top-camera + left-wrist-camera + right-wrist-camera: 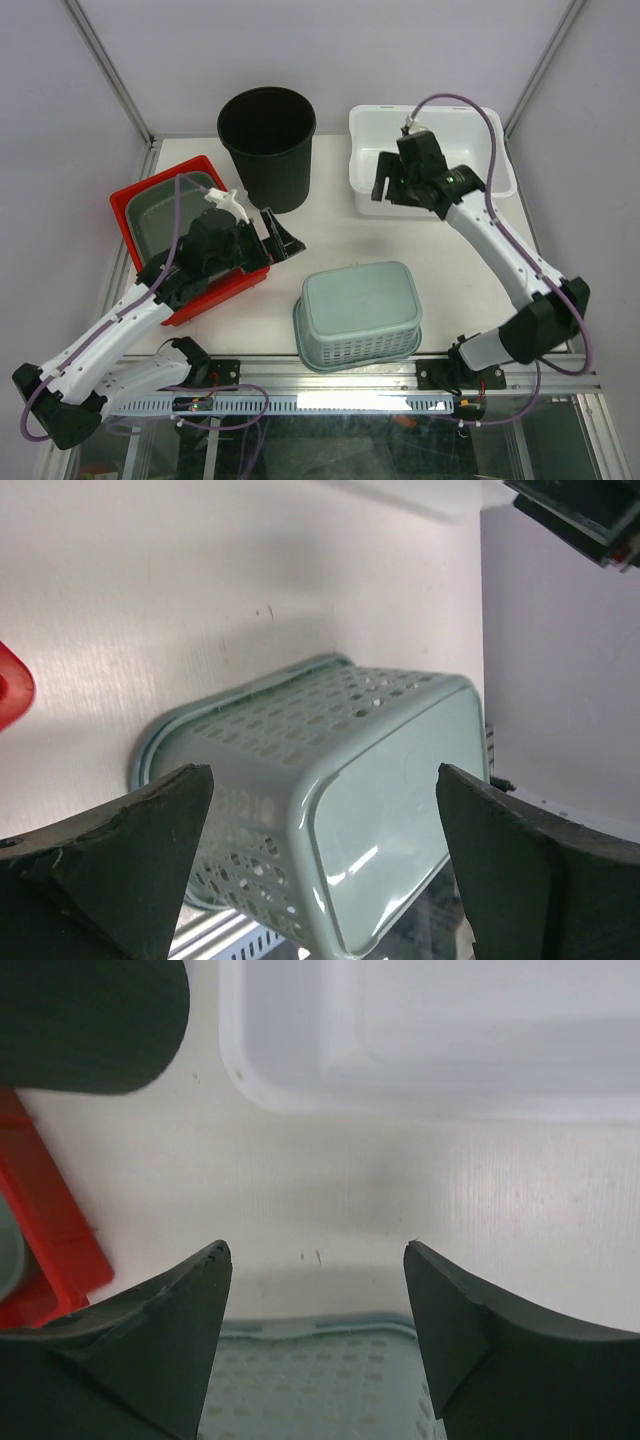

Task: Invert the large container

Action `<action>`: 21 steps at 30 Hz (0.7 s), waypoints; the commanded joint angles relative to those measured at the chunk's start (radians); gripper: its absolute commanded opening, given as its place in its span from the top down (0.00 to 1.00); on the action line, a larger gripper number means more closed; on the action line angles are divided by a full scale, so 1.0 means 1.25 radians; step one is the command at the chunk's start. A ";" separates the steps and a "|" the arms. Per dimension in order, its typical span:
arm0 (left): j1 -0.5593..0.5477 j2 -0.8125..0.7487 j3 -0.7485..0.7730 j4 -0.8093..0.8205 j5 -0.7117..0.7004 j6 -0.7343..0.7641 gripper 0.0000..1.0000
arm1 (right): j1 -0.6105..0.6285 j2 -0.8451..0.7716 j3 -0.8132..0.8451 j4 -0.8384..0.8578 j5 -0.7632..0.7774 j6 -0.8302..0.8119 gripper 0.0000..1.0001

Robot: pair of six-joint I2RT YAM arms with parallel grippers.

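The large container, a pale green perforated basket (360, 315), lies upside down near the table's front edge, its flat bottom facing up. It also shows in the left wrist view as the basket (330, 730) and at the bottom of the right wrist view as the basket (320, 1380). My left gripper (278, 235) hangs open to the left of it, over the table, with nothing between its fingers (130, 850). My right gripper (390, 185) is open and empty too, raised near the front wall of the white tub, well behind the basket.
A black bucket (267, 145) stands upright at the back centre. A white tub (430, 150) sits at the back right. A red tray (150, 215) holding a grey dish is on the left, under my left arm.
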 commanded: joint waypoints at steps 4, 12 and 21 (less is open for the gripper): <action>-0.002 -0.089 0.086 -0.054 -0.198 -0.011 0.01 | -0.004 0.255 0.304 0.018 0.086 -0.028 0.26; -0.001 -0.127 0.077 -0.075 -0.238 -0.031 0.01 | -0.010 0.629 0.749 -0.117 0.126 -0.032 0.25; -0.002 -0.146 0.061 -0.075 -0.226 -0.059 0.01 | -0.055 0.727 0.767 0.004 0.102 0.004 0.39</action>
